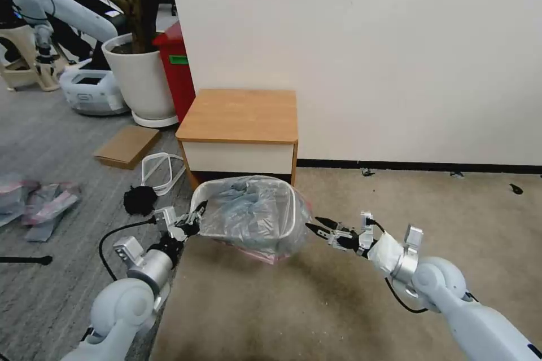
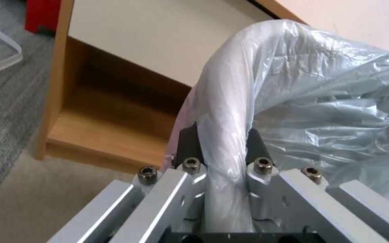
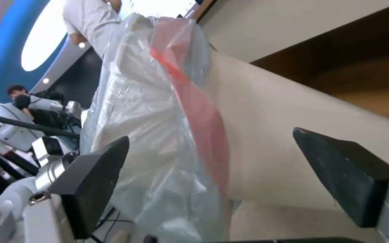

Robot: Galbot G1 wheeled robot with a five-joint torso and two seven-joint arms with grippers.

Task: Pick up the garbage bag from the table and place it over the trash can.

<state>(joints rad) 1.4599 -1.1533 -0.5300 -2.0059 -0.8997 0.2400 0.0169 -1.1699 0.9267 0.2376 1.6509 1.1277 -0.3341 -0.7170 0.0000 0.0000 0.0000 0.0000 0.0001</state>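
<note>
The step in hand is, by my judgement, the fitting of the garbage bag [image 1: 254,215] over the trash can [image 1: 289,224]; the bag is already off the table [image 1: 240,114] and drawn over the can, which is held up off the carpet just in front of the table. My left gripper [image 1: 191,221] is at the can's left edge, its fingers pinching the rolled rim with the bag film trapped between them; the left wrist view shows the plastic-covered rim [image 2: 225,111] running straight between the two pads. My right gripper [image 1: 319,228] is at the can's right side, fingers spread wide, nothing held; the bag hangs between them in the right wrist view [image 3: 158,141]. The next move calls for the loose right-hand edge to be taken and pulled down over the rim while the left pinch holds the film against slipping. The bag is thin, grey, translucent and heavily crinkled, with its slack bunched inside the can. A pinkish-red band [image 3: 203,135] runs down its outer skirt on the right side and shows below the can's front edge.
</note>
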